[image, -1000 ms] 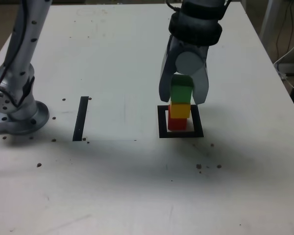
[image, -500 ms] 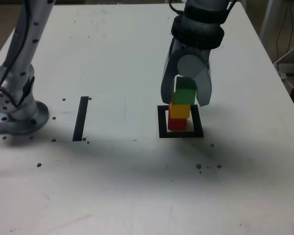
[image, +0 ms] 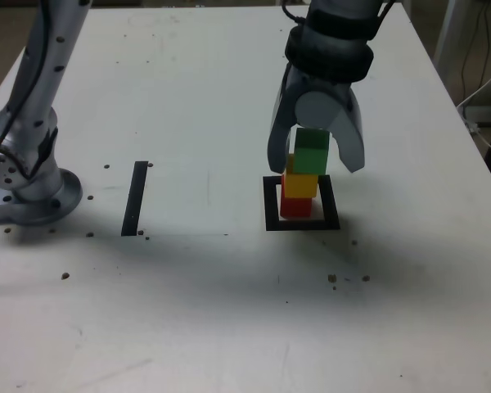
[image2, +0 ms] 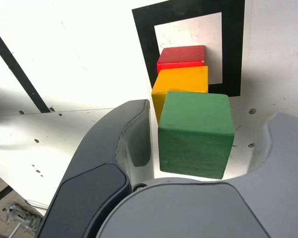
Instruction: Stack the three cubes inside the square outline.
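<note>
A stack of three cubes stands inside the square outline (image: 270, 205) (image2: 233, 49). The red cube (image: 295, 205) (image2: 181, 53) is at the bottom, the yellow cube (image: 301, 184) (image2: 181, 82) sits on it, and the green cube (image: 312, 151) (image2: 194, 134) is on top. In the exterior view the green one is shifted slightly towards that view's right. My gripper (image: 313, 167) (image2: 211, 114) is open and straddles the green cube. In the wrist view a gap shows between the cube and each of the fingers (image2: 124, 144).
A straight black stripe (image: 135, 198) (image2: 17, 69) lies on the white table at the exterior view's left. The arm's base (image: 29, 192) stands further left. Dark specks dot the surface, and cables hang past the table's right edge (image: 475, 123).
The jaws have spread apart and let go of the green cube, which stays on the yellow one. The gripper has hardly moved otherwise.
</note>
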`<state>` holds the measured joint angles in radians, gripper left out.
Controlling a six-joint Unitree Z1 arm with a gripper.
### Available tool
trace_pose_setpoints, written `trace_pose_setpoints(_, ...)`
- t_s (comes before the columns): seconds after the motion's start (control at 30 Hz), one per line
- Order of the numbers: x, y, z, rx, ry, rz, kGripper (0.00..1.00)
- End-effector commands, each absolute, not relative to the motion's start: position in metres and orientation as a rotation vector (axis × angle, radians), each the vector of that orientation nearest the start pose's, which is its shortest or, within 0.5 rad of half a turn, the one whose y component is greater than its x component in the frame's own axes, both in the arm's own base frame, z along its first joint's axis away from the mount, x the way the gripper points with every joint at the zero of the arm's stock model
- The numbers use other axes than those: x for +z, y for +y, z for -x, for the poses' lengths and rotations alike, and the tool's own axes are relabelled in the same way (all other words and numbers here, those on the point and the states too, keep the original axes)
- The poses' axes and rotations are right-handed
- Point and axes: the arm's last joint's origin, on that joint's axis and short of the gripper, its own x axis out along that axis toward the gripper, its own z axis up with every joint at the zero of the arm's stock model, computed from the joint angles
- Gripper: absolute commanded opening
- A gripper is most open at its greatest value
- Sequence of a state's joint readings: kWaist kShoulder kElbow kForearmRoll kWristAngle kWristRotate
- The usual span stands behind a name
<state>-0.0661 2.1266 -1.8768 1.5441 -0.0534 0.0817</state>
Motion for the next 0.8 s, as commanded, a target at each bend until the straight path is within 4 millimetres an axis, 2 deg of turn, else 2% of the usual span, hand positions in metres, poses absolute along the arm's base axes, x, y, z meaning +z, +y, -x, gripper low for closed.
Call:
trace_pose_setpoints(0.0,0.301,-0.027,-0.371,-0.140,1.772,-0.085,1.00)
trace_pose_setpoints(0.2,0.337,-0.021,-0.330,-0.055,1.712,-0.115,1.00)
trace_pose_setpoints(0.33,0.351,-0.015,-0.300,-0.013,1.694,-0.123,1.00)
trace_pose_setpoints(0.5,0.350,-0.007,-0.267,0.018,1.721,-0.116,1.00)
trace_pose_setpoints(0.77,0.330,-0.004,-0.224,0.039,1.756,-0.101,1.00)
